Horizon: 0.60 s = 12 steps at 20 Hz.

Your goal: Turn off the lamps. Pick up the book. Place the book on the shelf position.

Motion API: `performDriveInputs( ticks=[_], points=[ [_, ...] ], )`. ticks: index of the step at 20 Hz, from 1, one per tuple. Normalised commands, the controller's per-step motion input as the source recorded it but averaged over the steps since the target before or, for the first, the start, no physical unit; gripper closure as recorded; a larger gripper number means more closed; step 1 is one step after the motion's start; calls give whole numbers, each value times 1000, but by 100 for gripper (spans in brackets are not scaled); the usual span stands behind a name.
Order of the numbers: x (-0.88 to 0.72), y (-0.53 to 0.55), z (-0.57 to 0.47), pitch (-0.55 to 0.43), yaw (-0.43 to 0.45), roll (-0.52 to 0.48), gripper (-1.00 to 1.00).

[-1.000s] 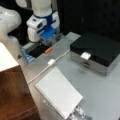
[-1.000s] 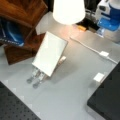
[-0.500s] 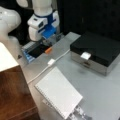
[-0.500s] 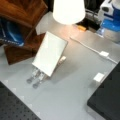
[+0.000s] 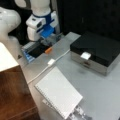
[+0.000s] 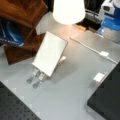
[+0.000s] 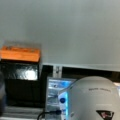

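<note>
One grey table carries everything listed, taken left to right in a front view. Far left: the shelf position, a dark reddish-brown wooden board with visible grain, lying at the table's near left edge; in a front view it shows as a tilted wooden structure with a blue item beneath it. Just right of the board: the book, white and flat, spiral holes along its left long edge, propped on a small clear stand — in a front view it leans tilted on that stand, beside the wood and apart from the arm. Above the book, a white cable runs across the table through a small white switch. Farther back, an orange block lies at the edge of a black tray. Over that tray hangs the gripper, white and blue, near the orange block and well apart from the book; whether its fingers are spread or closed cannot be told, and it holds nothing visible. Right side: a black-topped metal box with a white tag on its near edge. One lamp — shade glowing brightly — stands at the far end in a front view. The wrist view shows the orange block and a rounded white part of the arm.
</note>
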Motion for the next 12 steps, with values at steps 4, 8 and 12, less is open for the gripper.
performDriveInputs(
  ticks=[4, 8, 12],
  points=[
    [-276, 151, -164, -183, -137, 85, 100],
    [-260, 165, -179, -196, -139, 76, 100],
    [-289, 185, -219, -208, -136, 65, 100]
  ],
)
